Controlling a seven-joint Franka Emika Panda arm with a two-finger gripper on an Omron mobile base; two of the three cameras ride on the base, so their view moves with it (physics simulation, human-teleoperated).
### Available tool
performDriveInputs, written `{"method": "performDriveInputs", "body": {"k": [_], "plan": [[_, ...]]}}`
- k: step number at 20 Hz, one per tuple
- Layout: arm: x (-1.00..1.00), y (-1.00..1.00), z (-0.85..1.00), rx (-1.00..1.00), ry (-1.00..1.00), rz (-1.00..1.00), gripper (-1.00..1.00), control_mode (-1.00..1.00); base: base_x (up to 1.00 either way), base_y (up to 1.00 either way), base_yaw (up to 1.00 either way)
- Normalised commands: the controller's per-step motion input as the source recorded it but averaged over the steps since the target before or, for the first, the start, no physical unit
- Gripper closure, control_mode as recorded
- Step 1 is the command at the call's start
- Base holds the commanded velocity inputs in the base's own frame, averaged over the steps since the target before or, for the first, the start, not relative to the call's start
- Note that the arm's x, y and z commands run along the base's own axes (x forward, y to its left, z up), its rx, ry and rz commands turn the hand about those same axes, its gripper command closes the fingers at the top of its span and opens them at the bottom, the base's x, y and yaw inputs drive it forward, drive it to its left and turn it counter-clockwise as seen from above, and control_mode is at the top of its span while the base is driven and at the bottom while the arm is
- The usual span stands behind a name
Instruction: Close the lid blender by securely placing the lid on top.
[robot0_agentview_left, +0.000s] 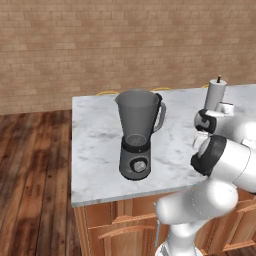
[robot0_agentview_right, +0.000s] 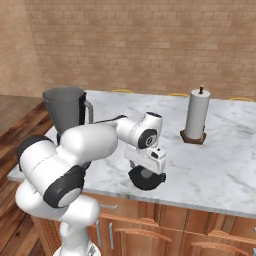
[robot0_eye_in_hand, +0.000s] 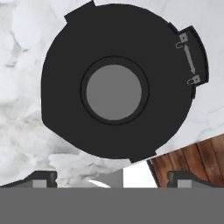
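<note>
The lid (robot0_eye_in_hand: 116, 87), a round black disc with a grey raised centre cap, lies flat on the white marble desk (robot0_agentview_right: 220, 165) close to its front edge, seen from directly above in the hand view. A small tab with a double-headed arrow marking juts from the lid's rim. In the right base view the lid (robot0_agentview_right: 146, 179) sits just under the end effector (robot0_agentview_right: 147, 172), which hangs low over it, pointing straight down. The two dark fingertips (robot0_eye_in_hand: 43, 178) stand wide apart at the bottom of the hand view, one on each side, with nothing between them; whether they touch the lid cannot be told.

The blender (robot0_agentview_left: 137, 132) stands upright well apart from the lid, toward the desk's left edge, its tapered translucent grey jar open at the top, its handle turned to the right in the left base view and its front knob facing the camera. In the right base view the blender (robot0_agentview_right: 65, 112) rises behind the arm's white shoulder.

A white cylinder with a dark knob (robot0_agentview_right: 196, 115) stands on a brown base further back on the desk, toward its right side. Wooden cabinet fronts (robot0_agentview_right: 165, 235) run below the desk's front edge, a brick wall (robot0_agentview_left: 100, 45) closes the background, and wood plank floor (robot0_agentview_left: 30, 170) stretches to the left.
</note>
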Motion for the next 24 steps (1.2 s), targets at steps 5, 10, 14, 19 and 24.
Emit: {"method": "performDriveInputs", "body": {"k": [5,10,14,19,24], "plan": [[0.17,-0.01,-0.33,0.00,0.00,0.03,-1.00,-1.00,0.00,0.00,0.00],[0.16,-0.04,0.00,0.00,-0.04,0.01,-1.00,-1.00,0.00,0.00,0.00],[0.17,0.00,-0.05,0.00,-0.01,0.03,-1.00,-1.00,0.00,0.00,0.00],[0.06,0.00,-0.20,0.00,0.00,0.02,-1.00,-1.00,0.00,0.00,0.00],[0.05,0.00,-0.16,0.00,-0.02,0.02,-1.00,-1.00,0.00,0.00,0.00]]}}
